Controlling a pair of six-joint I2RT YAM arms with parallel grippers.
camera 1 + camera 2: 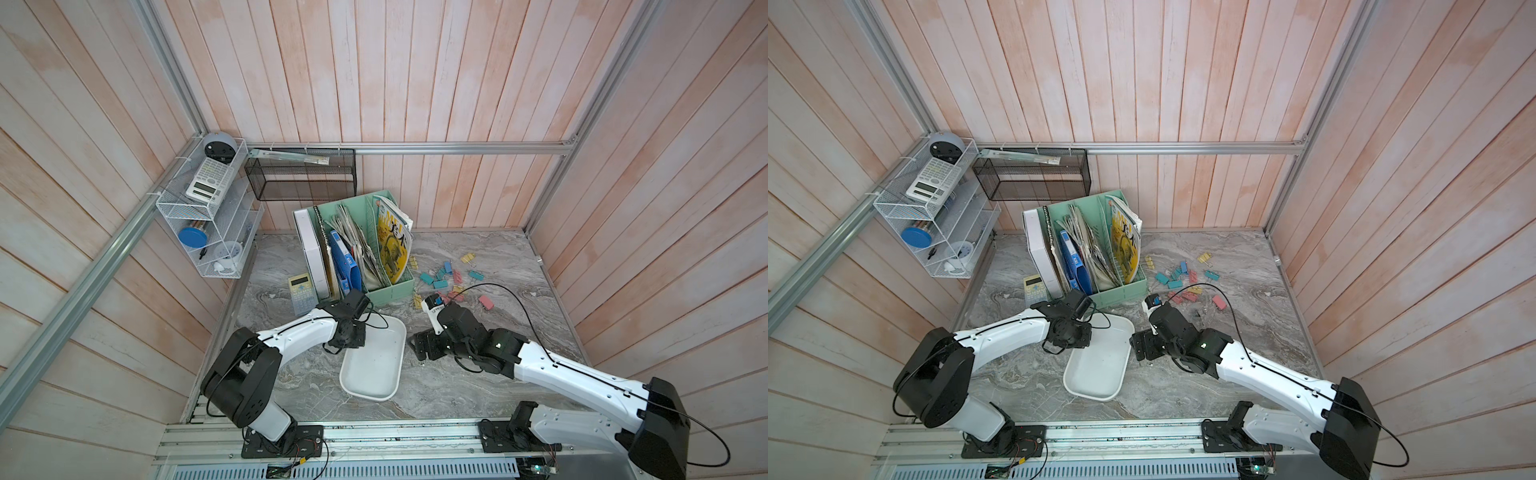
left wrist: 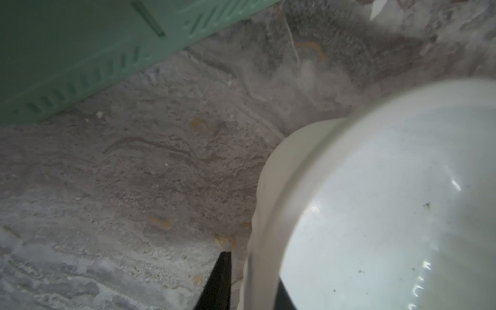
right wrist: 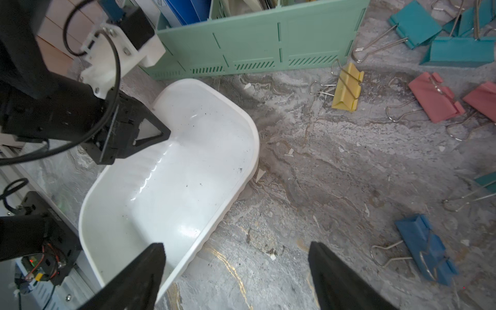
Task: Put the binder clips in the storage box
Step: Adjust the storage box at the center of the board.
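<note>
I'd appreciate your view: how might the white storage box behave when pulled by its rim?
The storage box is empty and looks thin-walled: probably light, slightly flexible. On the smooth tabletop it should slide easily, perhaps pivoting if pulled from one edge.

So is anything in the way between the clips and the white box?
Nothing I can see. Only bare table lies between the binder clips and the storage box. The green organizer stands beside that path, not across it. The open right tool hangs above the bare stretch.
</note>
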